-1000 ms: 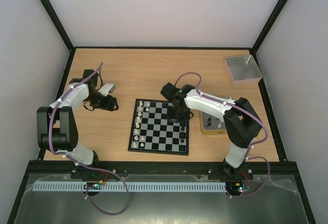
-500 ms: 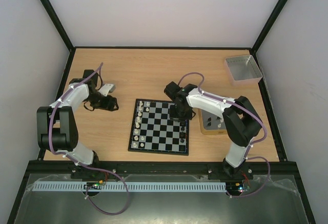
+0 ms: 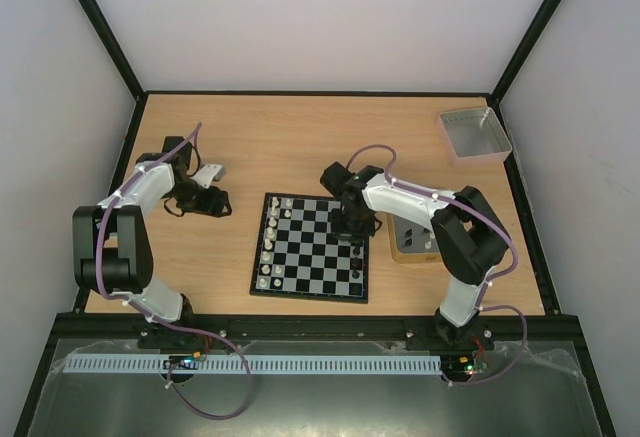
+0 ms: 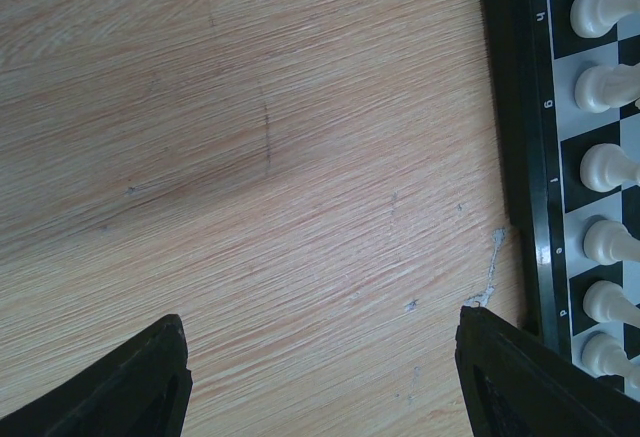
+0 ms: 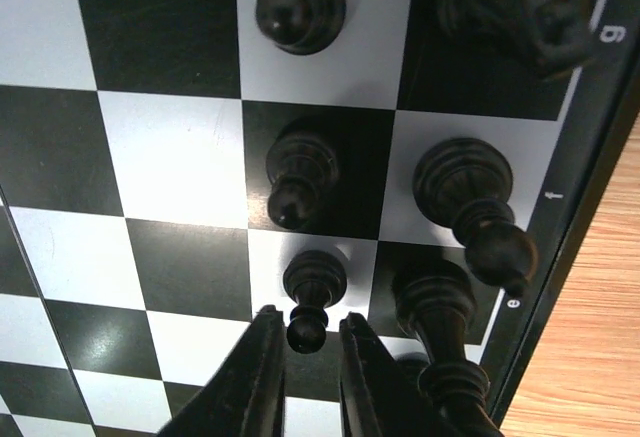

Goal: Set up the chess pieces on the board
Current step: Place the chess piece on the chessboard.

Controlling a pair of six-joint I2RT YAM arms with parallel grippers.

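Observation:
The board (image 3: 310, 257) lies in the middle of the table. White chess pieces (image 3: 268, 247) stand along its left side and black ones (image 3: 357, 257) along its right. My right gripper (image 3: 352, 225) hangs over the right side. In the right wrist view its jaws (image 5: 305, 319) stand narrowly apart on either side of the head of a black pawn (image 5: 315, 279), which stands on a pale square. Two more black pawns (image 5: 300, 172) and taller black pieces (image 5: 465, 197) stand beside it. My left gripper (image 3: 222, 200) is open and empty (image 4: 322, 319) over bare wood, left of the board's edge (image 4: 515, 157).
A tan-rimmed tin (image 3: 400, 249) holding a few pieces sits just right of the board, under the right arm. A silvery grey tray (image 3: 474, 134) stands at the back right corner. A row of white pieces (image 4: 605, 167) lines the board's left edge.
The right arm has shifted slightly to the right over the board's right columns, then held still. The left arm has not moved.

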